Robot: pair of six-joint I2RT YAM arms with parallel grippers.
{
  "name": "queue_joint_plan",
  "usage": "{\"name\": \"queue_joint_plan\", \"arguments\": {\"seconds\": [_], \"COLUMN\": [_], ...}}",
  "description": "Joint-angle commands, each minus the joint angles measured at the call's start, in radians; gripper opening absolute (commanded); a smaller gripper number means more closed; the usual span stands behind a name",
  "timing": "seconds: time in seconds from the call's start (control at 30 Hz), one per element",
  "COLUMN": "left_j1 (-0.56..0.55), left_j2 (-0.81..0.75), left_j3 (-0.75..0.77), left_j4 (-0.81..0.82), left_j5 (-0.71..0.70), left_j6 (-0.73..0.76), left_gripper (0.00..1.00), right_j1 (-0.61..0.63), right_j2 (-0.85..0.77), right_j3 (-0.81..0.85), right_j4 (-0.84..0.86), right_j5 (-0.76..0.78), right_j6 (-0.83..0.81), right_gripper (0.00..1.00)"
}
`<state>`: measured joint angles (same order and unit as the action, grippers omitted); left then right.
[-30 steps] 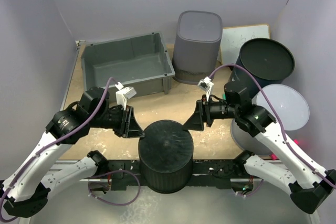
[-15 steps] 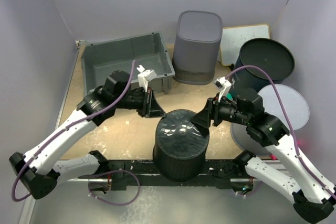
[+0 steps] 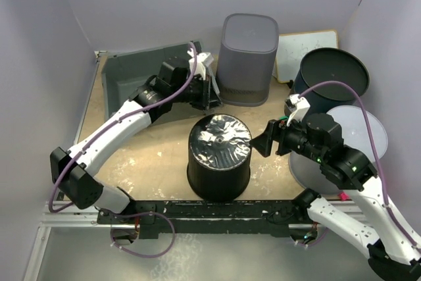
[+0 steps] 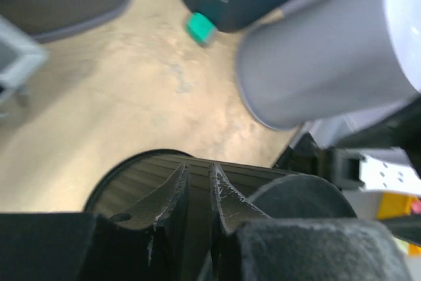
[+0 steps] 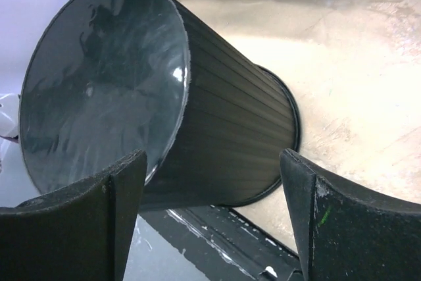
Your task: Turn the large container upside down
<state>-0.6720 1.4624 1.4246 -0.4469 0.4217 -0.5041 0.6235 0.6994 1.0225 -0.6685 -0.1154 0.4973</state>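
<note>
**Inverted black container between two free grippers: hazards and appearance**

Hazards, as judgement: the right gripper (image 3: 263, 144) stands at the right of centre in the top view, jaws spread wide and holding nothing, just beside the wall of the large container (image 3: 219, 156); a careless sweep toward the left of the frame could catch that wall and tip or shove the container; its lower rim lies near the black rail (image 3: 197, 210) at the bottom of the frame, so a push downward in the picture could carry it off the table (image 3: 158, 156). The left gripper (image 3: 209, 91), upper centre, shows fingers (image 4: 172, 195) drawn nearly together with only a slit between them and nothing visibly held; its arm crosses the grey tray (image 3: 131, 70), which looks tilted, and sits just beside the tall grey bin (image 3: 248, 57); a withdrawal could drag or knock either, though contact cannot be confirmed.

Appearance: the container sits at the centre of the top view, black, with vertical ribs on a tapering wall; its flat, glossy, scuffed base faces up and the wider mouth faces down on the table; it appears to rest on its rim, touched by neither gripper, so the inversion looks complete.
</note>
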Motion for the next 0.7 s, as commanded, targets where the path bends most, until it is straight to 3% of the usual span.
{"name": "queue_joint_plan", "arguments": {"seconds": [0.0, 0.17, 0.43, 0.53, 0.67], "left_j1": [0.035, 0.035, 0.035, 0.035, 0.034], "left_j2": [-0.108, -0.282, -0.546, -0.624, -0.647], "left_j3": [0.072, 0.037, -0.197, -0.307, -0.471], "left_j4": [-0.091, -0.281, -0.545, -0.559, -0.411], "left_j5": [-0.199, -0.314, -0.423, -0.332, -0.141], "left_j6": [0.038, 0.042, -0.085, -0.143, -0.237], "left_gripper": [0.18, 0.25, 0.21, 0.19, 0.21], "right_j1": [0.007, 0.007, 0.007, 0.007, 0.007], "right_j2": [-0.038, -0.046, -0.019, -0.019, 0.018], "right_j3": [0.064, 0.031, 0.032, 0.049, 0.116], "right_j4": [-0.008, 0.077, 0.112, 0.115, 0.092], "right_j5": [0.009, -0.092, -0.051, -0.037, -0.045], "right_j6": [-0.066, -0.081, -0.095, -0.111, -0.147], "right_gripper": [0.84, 0.85, 0.86, 0.87, 0.88]}}
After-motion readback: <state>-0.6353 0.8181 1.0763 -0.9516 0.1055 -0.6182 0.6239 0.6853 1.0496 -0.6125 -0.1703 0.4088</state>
